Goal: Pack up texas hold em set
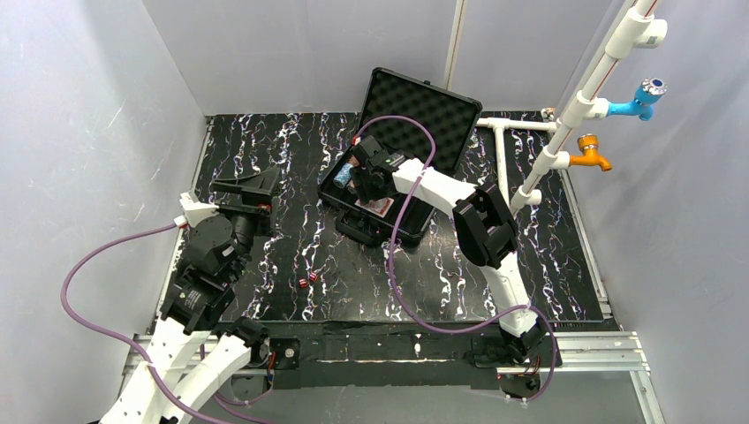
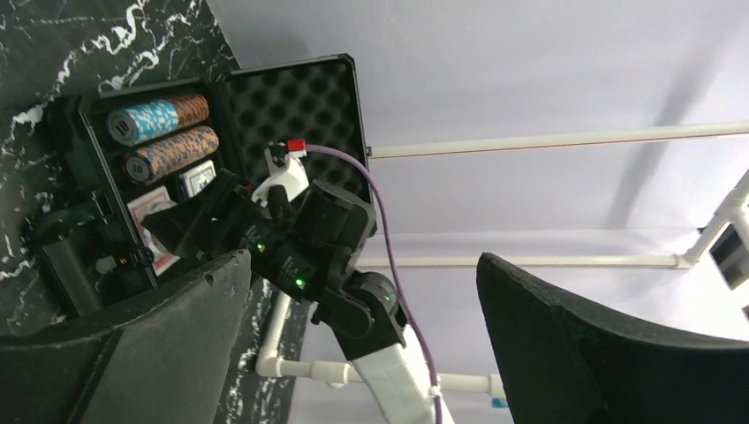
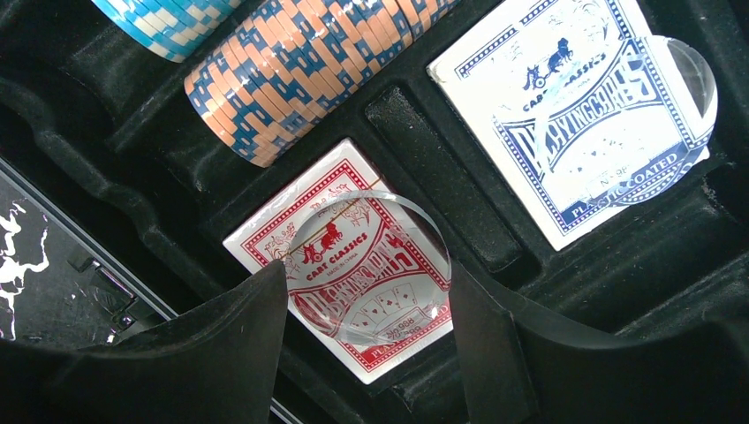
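Note:
The black foam-lined case (image 1: pixel 415 106) stands open at mid-table. My right gripper (image 3: pixel 366 269) reaches into its tray, shut on a clear round disc (image 3: pixel 371 265) just above the red card deck (image 3: pixel 327 181). The blue card deck (image 3: pixel 548 106) lies in the neighbouring slot with a second clear disc (image 3: pixel 680 97) on it. An orange-and-blue chip stack (image 3: pixel 300 71) and a light blue stack (image 3: pixel 168 22) lie in the grooves beyond. Two small red dice (image 1: pixel 306 280) sit on the mat in front of the case. My left gripper (image 1: pixel 252 185) hovers open and empty, left of the case.
A white pipe frame (image 1: pixel 565 124) with a blue tap (image 1: pixel 645 97) and an orange tap (image 1: pixel 590 152) rises at the right, close beside the case lid. Grey walls enclose the black marbled mat (image 1: pixel 459 274). Purple cables trail from both arms.

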Robot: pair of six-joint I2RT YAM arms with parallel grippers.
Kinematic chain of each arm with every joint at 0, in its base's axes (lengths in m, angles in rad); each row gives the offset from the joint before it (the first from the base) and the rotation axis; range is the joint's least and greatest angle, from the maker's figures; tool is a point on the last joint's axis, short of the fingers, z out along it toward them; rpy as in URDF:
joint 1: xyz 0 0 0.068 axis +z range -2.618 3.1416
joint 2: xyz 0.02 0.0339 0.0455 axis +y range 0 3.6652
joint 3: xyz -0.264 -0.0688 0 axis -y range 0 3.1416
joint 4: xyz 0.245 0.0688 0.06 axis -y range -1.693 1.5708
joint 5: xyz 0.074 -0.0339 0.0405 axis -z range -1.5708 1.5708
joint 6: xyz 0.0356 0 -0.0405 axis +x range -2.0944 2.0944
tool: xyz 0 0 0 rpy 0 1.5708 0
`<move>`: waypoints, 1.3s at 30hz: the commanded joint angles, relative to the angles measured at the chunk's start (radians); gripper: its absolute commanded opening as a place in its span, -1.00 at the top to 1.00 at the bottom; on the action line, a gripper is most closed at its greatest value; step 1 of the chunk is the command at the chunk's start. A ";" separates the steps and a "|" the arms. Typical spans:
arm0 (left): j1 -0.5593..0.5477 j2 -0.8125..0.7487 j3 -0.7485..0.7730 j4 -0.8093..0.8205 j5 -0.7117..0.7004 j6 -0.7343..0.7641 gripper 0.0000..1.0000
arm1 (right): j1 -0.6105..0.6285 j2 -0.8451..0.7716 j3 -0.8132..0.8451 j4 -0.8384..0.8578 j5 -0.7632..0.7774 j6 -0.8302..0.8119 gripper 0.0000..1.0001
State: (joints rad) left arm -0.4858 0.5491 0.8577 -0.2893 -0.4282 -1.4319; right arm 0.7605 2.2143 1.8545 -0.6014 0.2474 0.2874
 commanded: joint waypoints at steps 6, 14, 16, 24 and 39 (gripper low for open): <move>0.008 0.041 -0.041 0.106 -0.059 0.208 -0.99 | -0.009 0.022 0.004 0.018 0.024 -0.023 -0.16; 0.028 0.094 -0.048 0.075 -0.078 0.249 -0.99 | -0.009 0.024 -0.001 0.027 0.028 -0.027 -0.17; 0.035 0.104 -0.052 0.074 -0.075 0.256 -0.99 | -0.009 0.028 0.003 0.023 0.031 -0.028 -0.23; 0.051 0.150 -0.051 0.103 -0.067 0.348 -0.99 | -0.009 -0.021 0.000 -0.003 0.026 -0.018 -0.96; 0.055 0.454 0.151 -0.077 -0.136 0.873 -0.97 | -0.003 -0.324 -0.186 0.015 -0.025 0.002 -0.96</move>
State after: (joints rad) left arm -0.4347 0.9791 0.9897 -0.3294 -0.5175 -0.7815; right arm 0.7547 2.0121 1.7214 -0.6029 0.2420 0.2848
